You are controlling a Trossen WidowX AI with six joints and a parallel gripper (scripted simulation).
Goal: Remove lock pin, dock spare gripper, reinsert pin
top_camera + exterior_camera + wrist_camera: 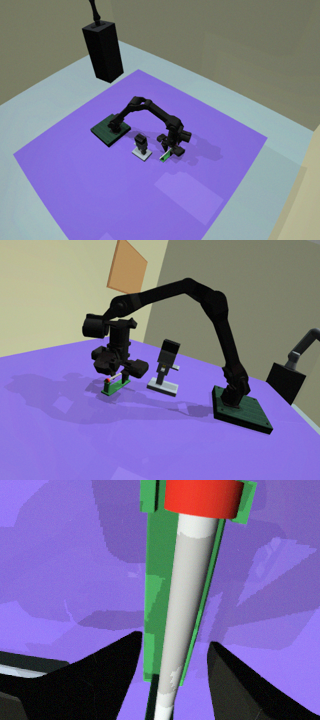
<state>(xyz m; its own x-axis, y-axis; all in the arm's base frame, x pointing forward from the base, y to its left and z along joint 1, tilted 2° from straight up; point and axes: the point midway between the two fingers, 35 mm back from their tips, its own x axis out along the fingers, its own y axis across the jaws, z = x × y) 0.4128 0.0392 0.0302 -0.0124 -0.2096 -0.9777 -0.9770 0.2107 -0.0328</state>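
Note:
The pin (165,153) (115,376) (192,580), white with a red head (107,380) (202,499), lies along the top of a green cradle (166,156) (108,389) (156,555). My gripper (168,152) (118,379) (175,643) is partly open and points down, with its fingers on either side of the pin's shaft and a gap on each side. A dark, block-topped body (140,138) (169,349), apparently the spare gripper, stands upright on a pale base (138,152) (169,387). I cannot make out the socket or how the body is held.
The pale base stands between the cradle and my arm's green base board (103,130) (245,411). A pale tab (175,367) sticks out beside the dark body. A black pedestal (103,51) (284,382) with another arm stands beyond my base.

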